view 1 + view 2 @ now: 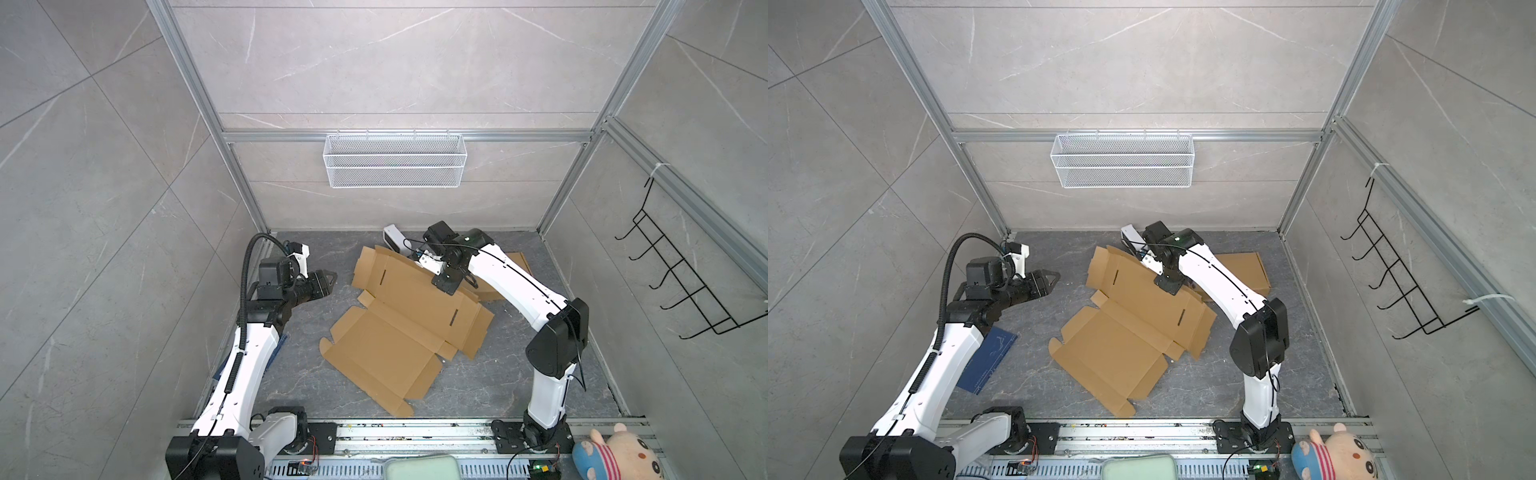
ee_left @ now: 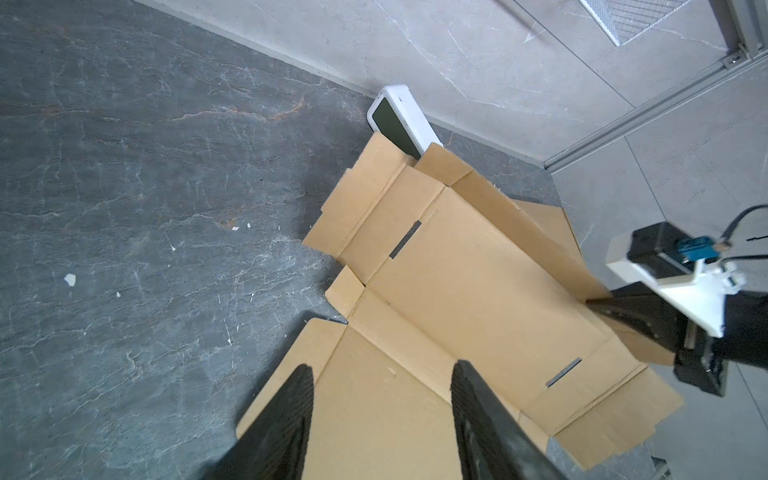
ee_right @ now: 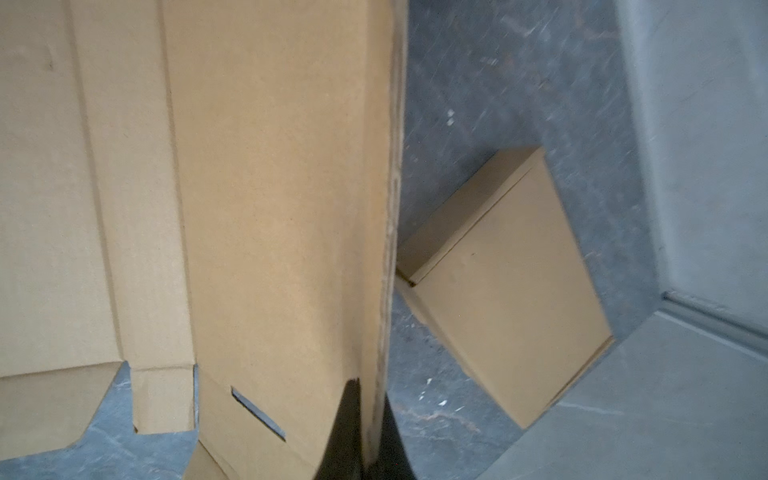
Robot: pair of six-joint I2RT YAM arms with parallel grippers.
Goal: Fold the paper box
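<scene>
No text, label, brand, number or sign can be read in any of the views. The blue sheet (image 1: 988, 359) lying on the surface, at the lower left of a top view, bears thin pale lines, but they are too small to make out as writing.

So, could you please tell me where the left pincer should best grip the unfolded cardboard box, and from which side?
Probably the side flap at the cardboard box's far-left corner, approached from the left. Its free edge faces the open left pincer and seems lifted off the table, whereas the near panels lie flat. The right pincer pinches the far edge.
</scene>
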